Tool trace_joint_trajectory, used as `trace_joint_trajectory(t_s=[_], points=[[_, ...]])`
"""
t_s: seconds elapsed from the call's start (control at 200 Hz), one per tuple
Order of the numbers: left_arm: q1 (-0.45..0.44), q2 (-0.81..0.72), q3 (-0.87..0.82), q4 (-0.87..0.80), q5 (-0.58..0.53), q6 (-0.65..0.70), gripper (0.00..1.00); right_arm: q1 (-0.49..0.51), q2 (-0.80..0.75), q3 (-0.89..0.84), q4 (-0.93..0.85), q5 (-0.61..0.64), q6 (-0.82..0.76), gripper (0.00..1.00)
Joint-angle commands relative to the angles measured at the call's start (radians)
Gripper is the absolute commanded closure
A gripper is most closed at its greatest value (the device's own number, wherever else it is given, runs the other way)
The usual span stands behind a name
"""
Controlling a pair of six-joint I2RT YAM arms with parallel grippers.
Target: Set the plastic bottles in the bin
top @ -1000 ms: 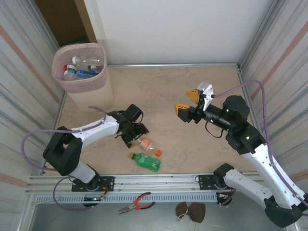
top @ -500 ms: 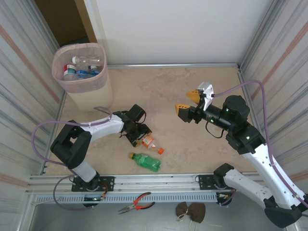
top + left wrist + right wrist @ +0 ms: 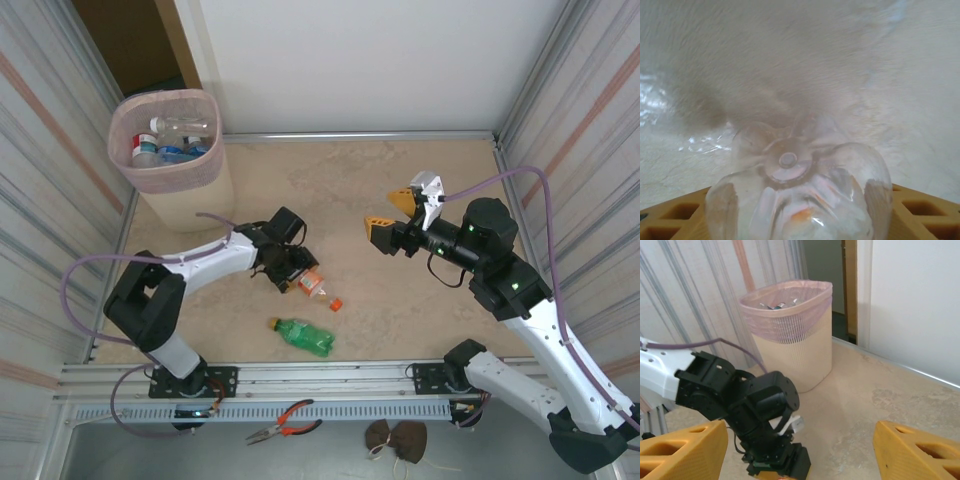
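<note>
A clear plastic bottle (image 3: 310, 287) with an orange label and orange cap lies between the fingers of my left gripper (image 3: 292, 275), which is closing on its body. In the left wrist view its rounded base (image 3: 795, 195) fills the gap between the orange fingers (image 3: 670, 220). A green bottle (image 3: 303, 337) lies on the floor just in front of it. The bin (image 3: 168, 150), beige with a pink liner, stands at the far left and holds several bottles (image 3: 175, 140); in the right wrist view the bin (image 3: 790, 330) stands behind the left arm. My right gripper (image 3: 392, 213) hangs open and empty at mid-right.
Corrugated walls close in both sides, and a white wall stands at the back. A metal rail (image 3: 330, 375) runs along the near edge. Orange-handled pliers (image 3: 285, 420) and a brown cloth (image 3: 395, 437) lie below it. Purple cables trail from both arms.
My left gripper has begun to close around the clear bottle and shifted it slightly away from the green one, toward the upper right. The right arm has not moved.
</note>
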Motion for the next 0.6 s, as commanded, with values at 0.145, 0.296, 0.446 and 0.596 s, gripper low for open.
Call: trace_joint_trajectory(t_s=[0.145,0.296,0.446,0.596], points=[[0.085,-0.155,0.109,0.013,-0.072,0.365,0.42,-0.014,-0.002,0.014,0.012,0.021,0.006,0.25],[0.160,-0.219,0.206,0.017,-0.040,0.619,0.40,-0.015,0.011,0.015,0.029,0.013,0.007,0.25],[0.301,-0.269,0.336,0.002,0.109,0.835,0.43,-0.014,0.019,0.021,0.037,0.009,0.006,0.24],[0.423,-0.281,0.508,-0.045,0.223,1.116,0.44,-0.015,0.025,0.021,0.050,0.008,0.003,0.24]])
